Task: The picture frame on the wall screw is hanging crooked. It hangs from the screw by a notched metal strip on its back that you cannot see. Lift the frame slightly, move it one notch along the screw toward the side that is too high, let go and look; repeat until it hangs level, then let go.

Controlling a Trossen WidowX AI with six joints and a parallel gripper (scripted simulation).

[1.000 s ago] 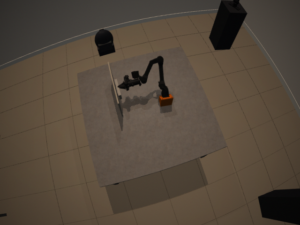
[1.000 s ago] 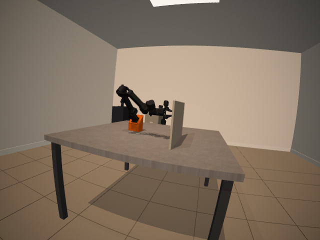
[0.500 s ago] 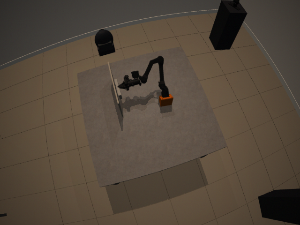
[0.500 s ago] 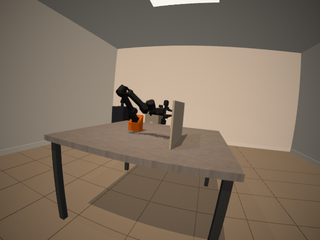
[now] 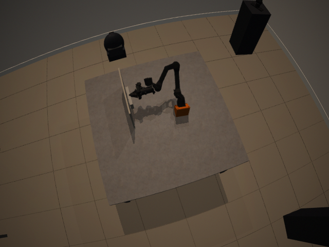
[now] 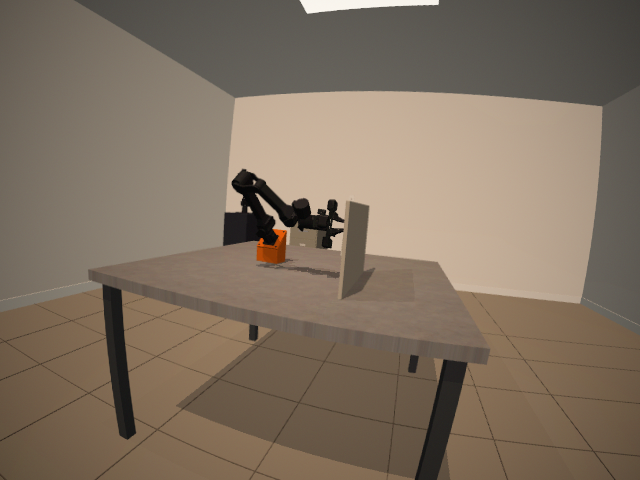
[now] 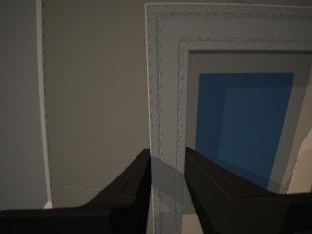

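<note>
The picture frame (image 5: 130,103) (image 7: 167,97) has a pale grey border around a blue picture and hangs on the arm's side of the upright panel. In the wrist view its upper left corner shows, with the top edge dropping very slightly to the right and the left edge near upright. Its right side is out of that view. My gripper (image 5: 129,94) (image 6: 343,225) (image 7: 166,154) is shut on the frame's left side bar, with one finger outside it and one inside the opening. The screw and the notched strip are hidden.
The beige panel (image 5: 123,89) (image 6: 353,248) (image 7: 97,97) stands upright on the grey table (image 5: 169,148) (image 6: 232,289) and hides the picture frame in the exterior view. The arm's orange base (image 5: 182,110) (image 6: 271,250) stands on the table behind the gripper.
</note>
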